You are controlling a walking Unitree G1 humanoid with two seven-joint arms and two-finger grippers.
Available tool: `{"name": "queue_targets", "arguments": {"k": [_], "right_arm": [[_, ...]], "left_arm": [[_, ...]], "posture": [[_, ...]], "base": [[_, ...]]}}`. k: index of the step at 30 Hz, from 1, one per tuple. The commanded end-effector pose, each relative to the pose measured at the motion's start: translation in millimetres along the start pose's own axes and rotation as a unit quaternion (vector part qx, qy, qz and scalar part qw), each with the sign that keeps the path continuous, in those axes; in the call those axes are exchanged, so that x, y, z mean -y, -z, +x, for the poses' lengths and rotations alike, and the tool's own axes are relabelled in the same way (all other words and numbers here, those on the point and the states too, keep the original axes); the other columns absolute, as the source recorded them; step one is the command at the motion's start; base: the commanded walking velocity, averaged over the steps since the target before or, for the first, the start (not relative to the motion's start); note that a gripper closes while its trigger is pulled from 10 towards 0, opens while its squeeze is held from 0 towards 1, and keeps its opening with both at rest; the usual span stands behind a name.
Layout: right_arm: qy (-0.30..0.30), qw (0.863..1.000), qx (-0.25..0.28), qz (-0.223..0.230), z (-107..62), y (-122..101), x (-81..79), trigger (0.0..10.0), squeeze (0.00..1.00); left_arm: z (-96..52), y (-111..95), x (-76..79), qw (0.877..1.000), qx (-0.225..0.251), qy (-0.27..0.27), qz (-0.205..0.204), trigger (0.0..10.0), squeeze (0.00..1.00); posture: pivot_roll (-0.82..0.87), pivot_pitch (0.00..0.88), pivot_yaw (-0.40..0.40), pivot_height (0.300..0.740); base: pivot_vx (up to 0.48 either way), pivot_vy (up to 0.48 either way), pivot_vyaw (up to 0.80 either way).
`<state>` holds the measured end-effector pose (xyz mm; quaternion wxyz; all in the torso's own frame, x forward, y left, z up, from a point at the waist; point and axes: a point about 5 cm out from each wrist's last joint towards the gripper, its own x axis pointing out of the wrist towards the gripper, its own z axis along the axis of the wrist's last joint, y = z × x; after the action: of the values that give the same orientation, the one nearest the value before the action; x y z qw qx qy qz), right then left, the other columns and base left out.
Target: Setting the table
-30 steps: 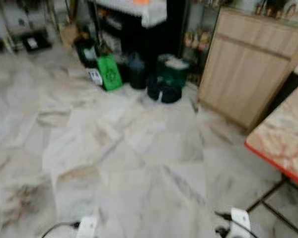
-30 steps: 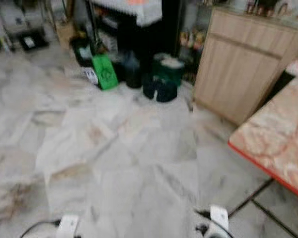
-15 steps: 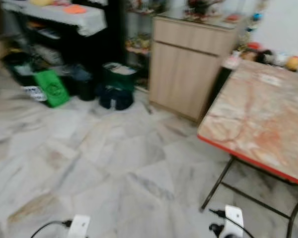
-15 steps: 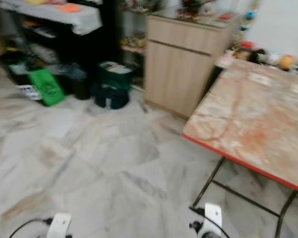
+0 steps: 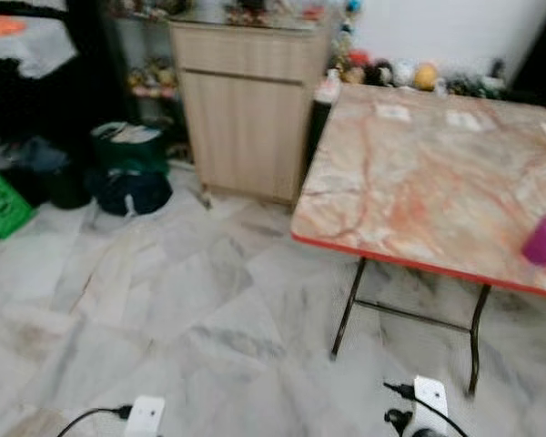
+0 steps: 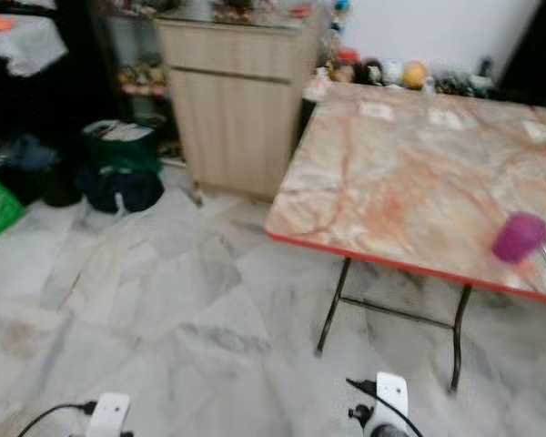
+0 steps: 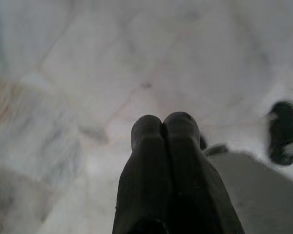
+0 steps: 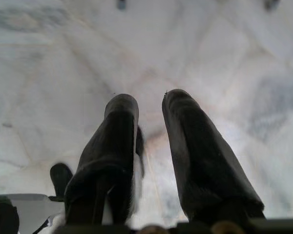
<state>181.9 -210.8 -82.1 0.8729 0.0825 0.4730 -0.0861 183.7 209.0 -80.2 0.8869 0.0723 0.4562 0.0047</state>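
- The marble-tiled floor [image 5: 164, 300] is lying directly below both grippers, which are hanging low at the robot's sides, idle and empty, since nothing is within reach yet.
- The folding table [image 6: 409, 182], with its pink marbled top and red edge, is standing ahead of and above the right gripper, well apart from it; the robot is judged to be only approaching it.
- A wooden cabinet [image 5: 246, 109] is sitting far ahead of the left gripper, beside the table's far corner.
- Dark bags [image 5: 127, 173] are resting on the floor ahead of the left gripper, against the cabinet.
- A purple cup [image 6: 519, 237], probably part of the setting, is standing near the table's front edge, well ahead of the right gripper.
- The left gripper [image 7: 162, 124] is holding its fingers pressed together.
- The right gripper [image 8: 150, 105] is keeping its fingers slightly spread, pinching nothing.
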Motion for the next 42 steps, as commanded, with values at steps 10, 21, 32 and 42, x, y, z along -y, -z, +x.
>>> {"name": "queue_targets", "arguments": {"k": [10, 21, 32, 42], "right_arm": [[-0.003, 1.0, 0.018, 0.01, 1.1, -7, -5.3, 10.0, 0.0], [0.0, 1.0, 0.022, 0.021, 1.1, -6, -6.8, 10.0, 0.0], [-0.001, 1.0, 0.021, 0.019, 1.1, -5, -7.5, 10.0, 0.0], [-0.001, 1.0, 0.02, 0.017, 1.0, -4, -7.4, 10.0, 0.0]], "left_arm": [[-2.8, 7, -16.3, 1.0, -0.013, -0.015, 0.023, 10.0, 0.0], [-14.9, 38, -40.3, 0.999, -0.034, -0.026, 0.025, 10.0, 0.0], [-8.7, 34, -4.3, 0.999, -0.034, -0.003, 0.037, 10.0, 0.0], [-7.4, 29, -9.6, 0.999, -0.032, -0.005, 0.04, 10.0, 0.0]], "posture": [[0.12, 0.0, -0.006, 0.74], [0.11, 0.0, 0.002, 0.74], [0.11, 0.0, 0.005, 0.74], [0.11, 0.0, 0.004, 0.74]], "base": [[0.0, -0.064, -0.44], [0.0, -0.48, 0.0], [0.0, -0.48, 0.0], [0.0, -0.48, 0.0]]}}
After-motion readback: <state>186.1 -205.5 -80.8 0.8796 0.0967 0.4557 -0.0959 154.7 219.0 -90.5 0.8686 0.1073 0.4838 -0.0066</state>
